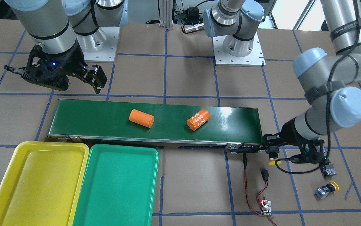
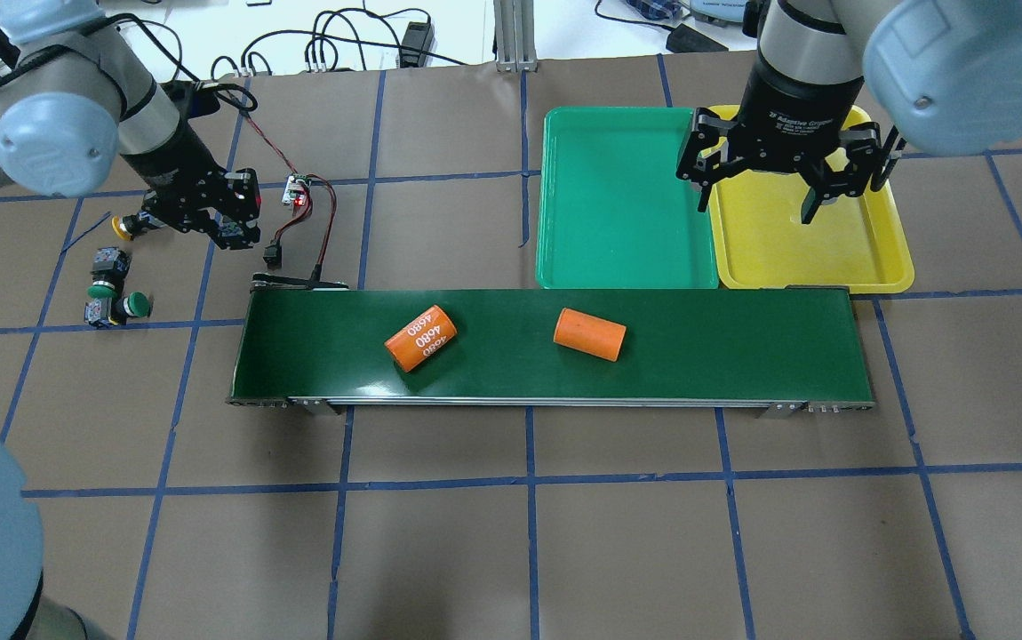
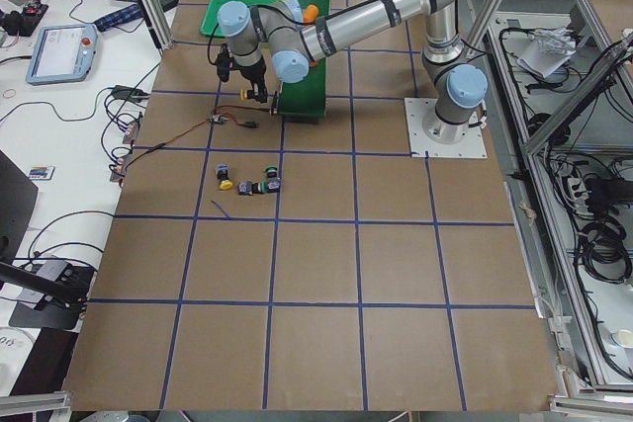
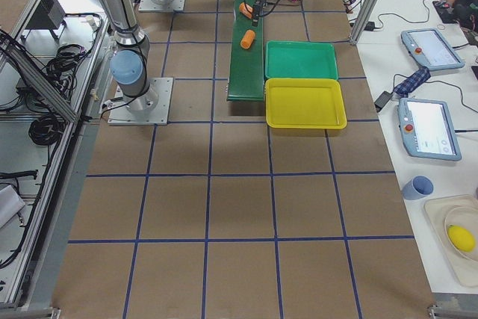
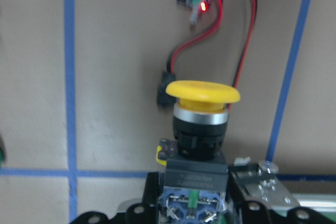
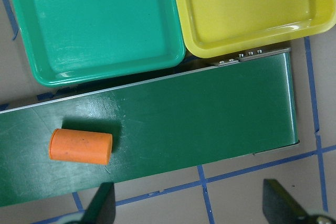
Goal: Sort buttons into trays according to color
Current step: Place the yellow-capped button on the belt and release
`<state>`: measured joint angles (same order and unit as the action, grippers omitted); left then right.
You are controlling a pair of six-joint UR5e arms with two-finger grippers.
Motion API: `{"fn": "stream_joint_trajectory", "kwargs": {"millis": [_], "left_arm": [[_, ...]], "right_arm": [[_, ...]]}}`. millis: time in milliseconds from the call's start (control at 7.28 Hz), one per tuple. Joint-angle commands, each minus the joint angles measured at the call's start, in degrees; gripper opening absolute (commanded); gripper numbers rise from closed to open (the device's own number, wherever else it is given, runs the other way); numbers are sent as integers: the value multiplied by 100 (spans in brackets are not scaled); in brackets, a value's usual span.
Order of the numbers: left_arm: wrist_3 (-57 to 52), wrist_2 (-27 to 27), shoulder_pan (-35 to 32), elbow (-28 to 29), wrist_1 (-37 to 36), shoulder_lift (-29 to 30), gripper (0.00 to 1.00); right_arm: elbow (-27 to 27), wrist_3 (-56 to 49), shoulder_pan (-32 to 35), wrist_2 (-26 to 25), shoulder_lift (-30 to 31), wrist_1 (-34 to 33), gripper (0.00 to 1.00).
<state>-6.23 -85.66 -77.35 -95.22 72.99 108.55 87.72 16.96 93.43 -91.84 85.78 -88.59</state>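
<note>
Yellow-capped button sits clamped by its black contact block between the fingers of the left gripper, its cap pointing away from the wrist. It is over the brown table, just off the end of the dark-green conveyor belt and near a small circuit board with a red light and red and black wires. Three more buttons lie loose on the table on the side of that gripper away from the belt: a second yellow button on its side, one green button and another green button close beside it. The right gripper hangs at the other end of the belt with its fingers spread wide apart and nothing between them, high over the belt, beside the green tray and the yellow tray. The two trays lie side by side, touching, along the belt's far edge as the overhead view shows it. On the belt lie two orange cylinders well apart, a plain orange cylinder and a marked orange cylinder reading "4680".
</note>
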Motion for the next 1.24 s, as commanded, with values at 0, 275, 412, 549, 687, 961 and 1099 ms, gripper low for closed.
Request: {"fn": "stream_joint_trajectory", "kwargs": {"millis": [0,275,412,549,687,961,1099], "left_arm": [[638,-56,-471,-1406,-791,-912,0],[1235,-65,-702,-2243,-1828,-1142,0],[1247,-65,-703,-2394,-1824,-1265,0],[1282,-74,-703,-2553,-1806,-1336,9],[1213,-39,-703,-2641,-1806,-1354,34],[1099,-56,-642,-2572,-1806,-1346,100],[1037,-56,-546,-2258,-1467,-1337,100]], "right_arm": [[9,0,0,0,0,0,100],[0,0,0,0,0,0,100],[0,0,0,0,8,0,100],[9,0,0,0,0,0,100],[9,0,0,0,0,0,100],[9,0,0,0,0,0,100],[35,0,0,0,8,0,100]]}}
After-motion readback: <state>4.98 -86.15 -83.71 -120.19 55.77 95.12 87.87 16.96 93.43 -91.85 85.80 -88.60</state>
